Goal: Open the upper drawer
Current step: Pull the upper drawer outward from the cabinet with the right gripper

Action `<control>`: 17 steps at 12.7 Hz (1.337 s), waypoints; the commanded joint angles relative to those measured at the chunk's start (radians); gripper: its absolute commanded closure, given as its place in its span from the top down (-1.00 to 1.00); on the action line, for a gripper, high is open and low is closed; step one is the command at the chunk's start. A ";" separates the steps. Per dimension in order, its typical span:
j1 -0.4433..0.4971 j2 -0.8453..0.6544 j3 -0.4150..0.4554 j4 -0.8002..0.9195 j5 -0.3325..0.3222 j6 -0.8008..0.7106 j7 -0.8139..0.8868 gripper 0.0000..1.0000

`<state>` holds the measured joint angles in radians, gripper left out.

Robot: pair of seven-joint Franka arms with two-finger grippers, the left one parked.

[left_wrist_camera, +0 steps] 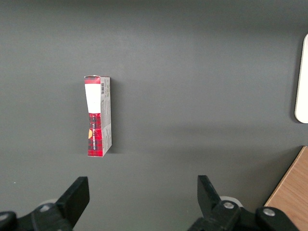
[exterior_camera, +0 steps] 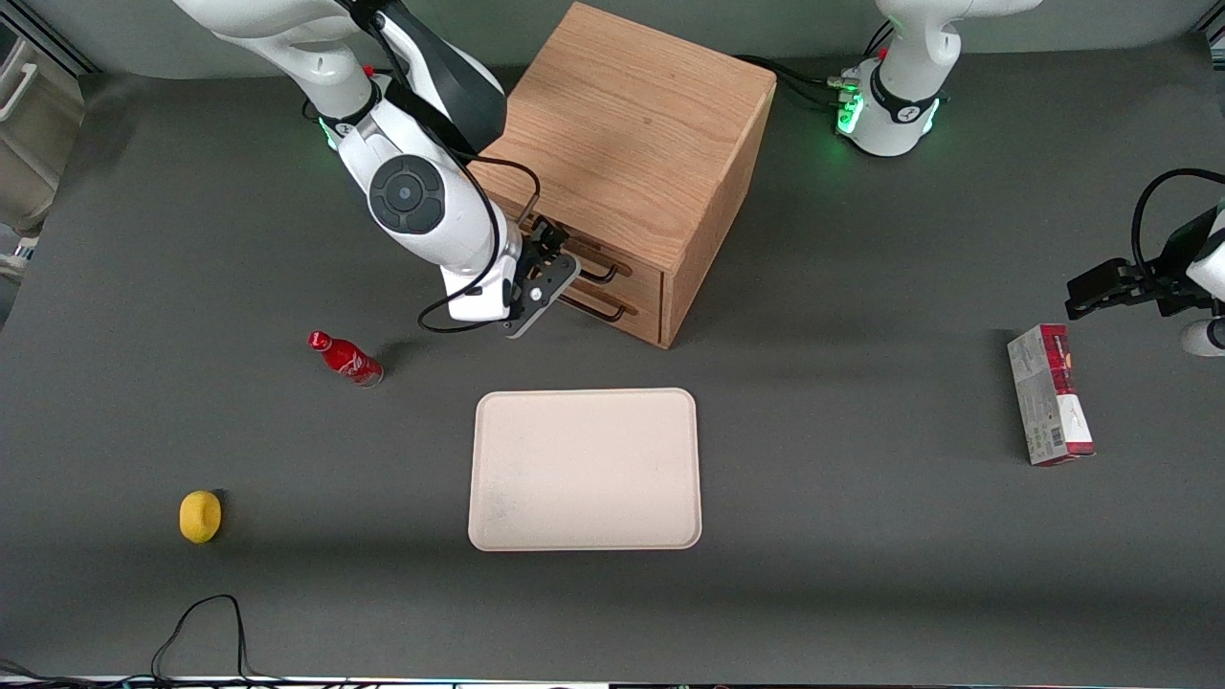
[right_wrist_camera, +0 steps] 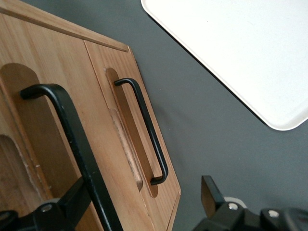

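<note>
Nearest my front camera I have a yellow lemon [exterior_camera: 200, 516] toward the working arm's end of the table, and the cream tray [exterior_camera: 585, 469] lying flat at mid-table. A little farther from the camera than the lemon, a red bottle [exterior_camera: 346, 358] stands upright. Toward the parked arm's end, a red and white carton [exterior_camera: 1049, 407] lies flat (the parked arm's wrist camera looks straight down on it).

Farther back stands the oak cabinet [exterior_camera: 627, 144], with its two drawer fronts turned toward the working arm's end. The gripper [exterior_camera: 553, 260] sits right in front of those fronts, at the height of the upper drawer [exterior_camera: 627, 271].

From the working arm's wrist camera, the upper drawer's black handle [right_wrist_camera: 72, 139] runs between the two fingers [right_wrist_camera: 210, 194]: one finger is on each side of the bar, and they stand apart, so I read them as spread open, straddling the bar and not yet pinched on it. The lower drawer [right_wrist_camera: 144, 144], with its own black handle [right_wrist_camera: 146, 127], shows just beside it. Both drawer fronts look flush with the cabinet face, so the upper drawer is still in.
</note>
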<state>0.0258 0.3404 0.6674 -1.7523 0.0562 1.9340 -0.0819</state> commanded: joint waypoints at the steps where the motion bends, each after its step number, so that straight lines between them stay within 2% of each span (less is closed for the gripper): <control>1: -0.001 -0.001 0.000 -0.015 0.001 0.022 -0.024 1.00; 12: -0.004 0.058 -0.026 0.039 -0.048 0.056 -0.027 1.00; 14: -0.004 0.084 -0.037 0.071 -0.084 0.051 -0.027 1.00; 17: -0.004 0.109 -0.066 0.135 -0.085 0.034 -0.068 1.00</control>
<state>0.0192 0.4115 0.6215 -1.6874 -0.0150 1.9858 -0.1040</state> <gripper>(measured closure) 0.000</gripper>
